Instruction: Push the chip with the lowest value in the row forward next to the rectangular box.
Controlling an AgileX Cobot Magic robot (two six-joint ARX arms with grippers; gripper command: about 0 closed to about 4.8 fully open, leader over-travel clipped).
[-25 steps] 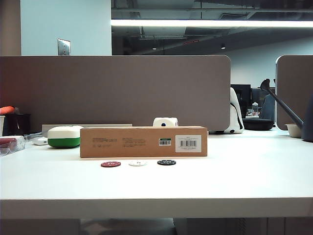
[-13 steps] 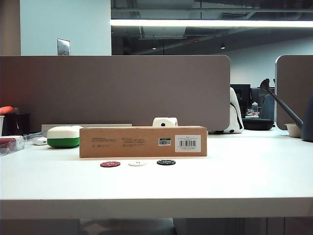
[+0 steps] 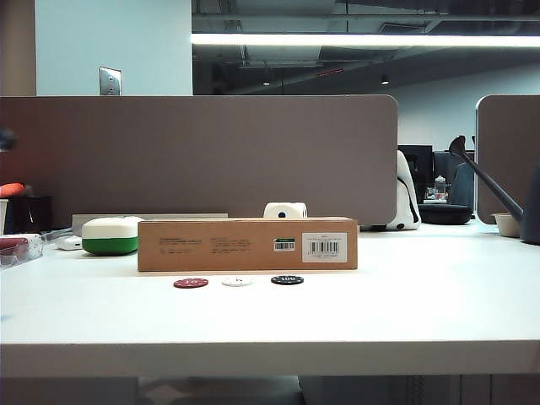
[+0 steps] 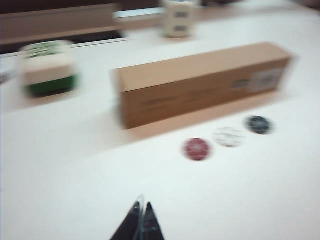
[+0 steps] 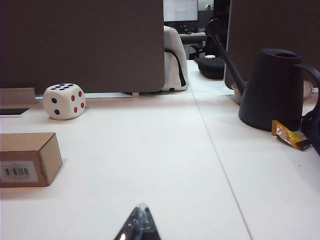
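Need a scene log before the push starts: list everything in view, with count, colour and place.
Flat round poker chips: three in a row, dark red, white, black; table front, before the box.
Long brown cardboard box: one, behind the chips.
White-and-green rounded case: one, left of the box.
White dice with coloured dots: one, behind the box.
Black watering can: one, far right.
Orange wrapper: one, beside the can.
White table: one.
Left tool: tips together, over the near table, short of the chips.
Right tool: tips together, right of the box.
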